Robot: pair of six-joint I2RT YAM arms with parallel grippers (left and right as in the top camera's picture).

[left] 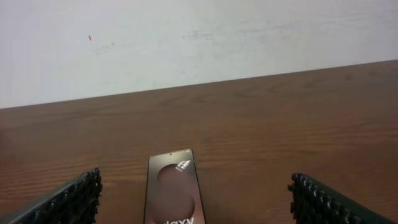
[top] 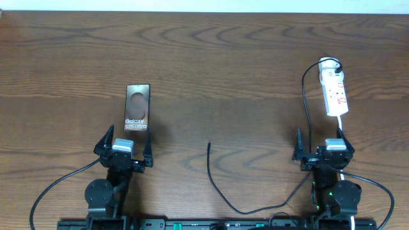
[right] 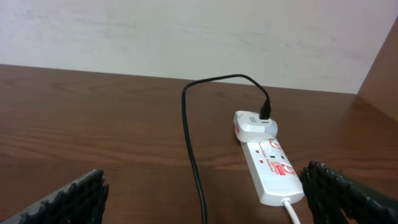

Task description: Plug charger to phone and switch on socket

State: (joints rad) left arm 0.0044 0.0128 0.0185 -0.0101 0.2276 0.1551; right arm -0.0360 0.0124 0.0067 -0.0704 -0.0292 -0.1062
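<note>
Left fingers, right fingers gape empty — only overhead shows the charger's free tip.

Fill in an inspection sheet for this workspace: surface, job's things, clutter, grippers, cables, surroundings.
Surface: brown wood-grain table.
Job's things: phone lies flat, face up, just ahead of the left gripper. Power strip lies ahead of the right gripper; its switch state is too small to tell. Charger cable runs from the white adapter at the strip's far end; its free tip lies mid-table, apart from the phone.
Clutter: nothing seen.
Grippers: left gripper open, empty; right gripper open, empty.
Cables: white cord leaves the strip's near end; robot cables loop at the near edge.
Surroundings: pale wall beyond the table.
</note>
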